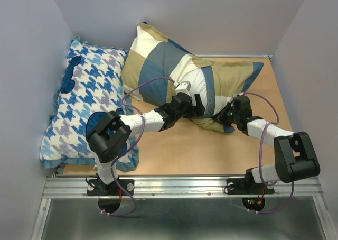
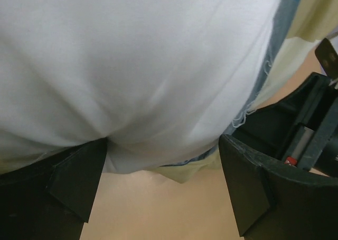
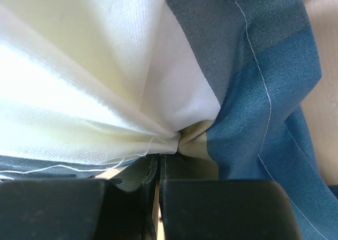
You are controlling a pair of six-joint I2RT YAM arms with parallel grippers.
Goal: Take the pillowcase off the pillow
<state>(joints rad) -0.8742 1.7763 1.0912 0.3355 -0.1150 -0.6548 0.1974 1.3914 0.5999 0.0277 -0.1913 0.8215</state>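
Note:
The pillowcase (image 1: 158,65), in tan, slate blue and cream blocks, lies at the back middle of the table with the pillow inside. A white part of the pillow (image 1: 198,84) shows at its near open end. My left gripper (image 1: 199,107) is open against that end. In the left wrist view the white pillow (image 2: 137,65) bulges between the spread fingers (image 2: 74,182), with the pillowcase's tan and blue edge (image 2: 198,168) hanging below it. My right gripper (image 1: 226,116) is shut on a bunched fold of the pillowcase (image 3: 253,92); its jaws (image 3: 161,160) pinch the cloth.
A blue-and-white houndstooth cushion (image 1: 87,102) with a frilled edge lies along the left wall. Grey walls close the left, back and right. The metal rail (image 1: 179,184) runs along the near edge. The right arm's body (image 2: 311,123) sits close beside my left gripper.

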